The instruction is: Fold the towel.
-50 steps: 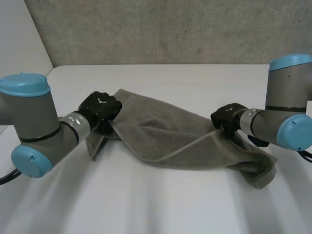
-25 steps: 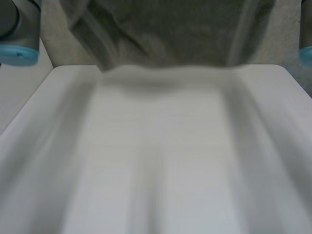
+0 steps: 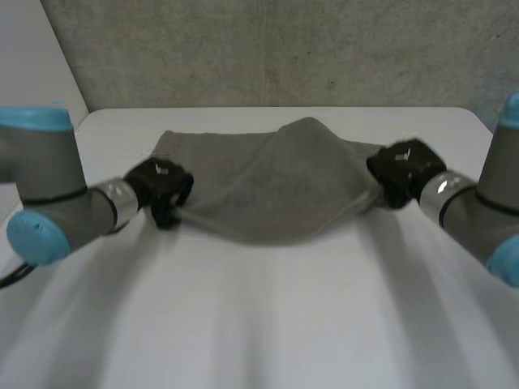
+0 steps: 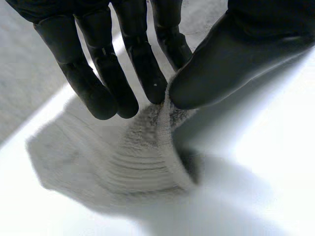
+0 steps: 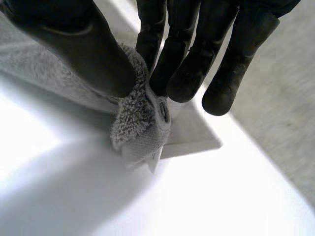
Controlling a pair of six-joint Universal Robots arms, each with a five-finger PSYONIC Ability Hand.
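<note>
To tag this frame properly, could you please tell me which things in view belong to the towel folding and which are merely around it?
Belongs to the job: grey towel; left robot hand pinching its left end; right robot hand pinching its right end.
Merely there: white table; grey wall behind it.

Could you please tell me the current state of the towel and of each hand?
towel: lying on the table, stretched between both hands, rumpled with a hump in the middle.
left hand: shut, pinching the towel's left end.
right hand: shut, pinching the towel's right end.
</note>
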